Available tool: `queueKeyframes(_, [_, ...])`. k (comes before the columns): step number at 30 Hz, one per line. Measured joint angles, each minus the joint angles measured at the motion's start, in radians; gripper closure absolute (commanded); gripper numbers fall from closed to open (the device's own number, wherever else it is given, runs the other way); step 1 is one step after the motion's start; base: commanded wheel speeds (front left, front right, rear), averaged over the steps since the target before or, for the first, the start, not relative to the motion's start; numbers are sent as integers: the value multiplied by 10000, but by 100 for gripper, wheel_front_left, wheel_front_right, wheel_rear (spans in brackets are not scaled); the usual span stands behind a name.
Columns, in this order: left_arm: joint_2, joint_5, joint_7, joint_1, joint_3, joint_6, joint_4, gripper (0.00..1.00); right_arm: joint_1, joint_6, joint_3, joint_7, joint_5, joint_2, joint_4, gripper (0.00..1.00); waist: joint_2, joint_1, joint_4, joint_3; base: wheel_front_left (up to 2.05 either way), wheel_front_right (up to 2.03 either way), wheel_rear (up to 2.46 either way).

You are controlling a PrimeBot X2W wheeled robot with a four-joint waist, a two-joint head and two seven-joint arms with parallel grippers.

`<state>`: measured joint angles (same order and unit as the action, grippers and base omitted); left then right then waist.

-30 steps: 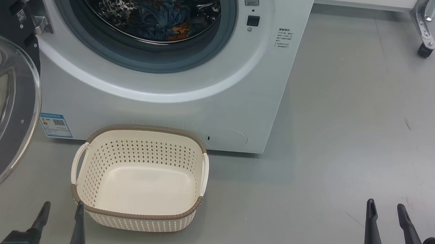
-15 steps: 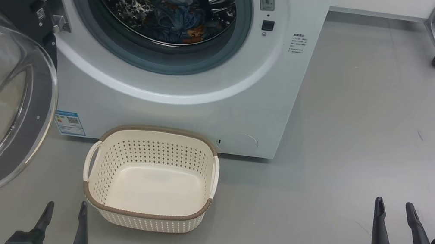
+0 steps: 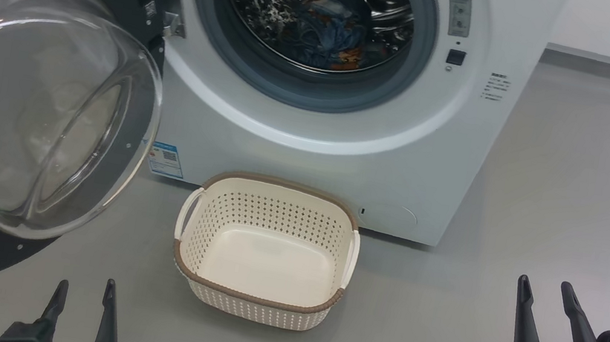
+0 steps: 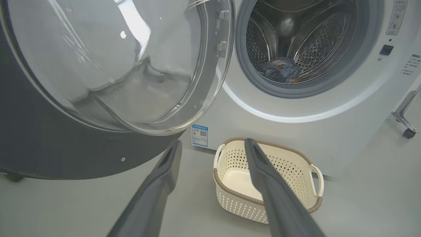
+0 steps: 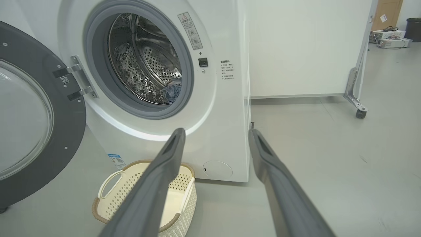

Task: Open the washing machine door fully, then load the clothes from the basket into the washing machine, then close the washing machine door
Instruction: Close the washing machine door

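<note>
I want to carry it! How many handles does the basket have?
2. The left handle is on the basket side nearer the open washing machine door; the right handle is on the opposite side. None looks hidden.

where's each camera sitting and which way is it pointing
Head view: high on the robot, looking down at the washing machine, empty basket and open door; left gripper and right gripper at the bottom edge.
Left wrist view: low, facing door glass and drum; own open fingers rise from below.
Right wrist view: low, off to the machine's right, facing the drum obliquely; own fingers rise from below.
All three share the clothes in the drum.
</note>
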<state>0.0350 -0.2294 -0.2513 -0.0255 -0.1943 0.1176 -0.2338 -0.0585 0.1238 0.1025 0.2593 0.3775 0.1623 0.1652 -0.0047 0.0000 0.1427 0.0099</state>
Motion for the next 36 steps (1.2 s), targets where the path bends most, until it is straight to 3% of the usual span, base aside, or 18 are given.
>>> queueKeyframes(23, [12, -405, 0, -235, 13, 0, 136, 0, -4, 0, 376, 0, 0, -4, 25, 0, 0, 0, 3149, -287, 0, 0, 0])
queueKeyframes(36, [36, -525, 0, -556, 583, 0, 556, 0, 6, 0, 928, -2, -13, 10, 128, 0, 0, 0, 3529, -411, 0, 0, 0])
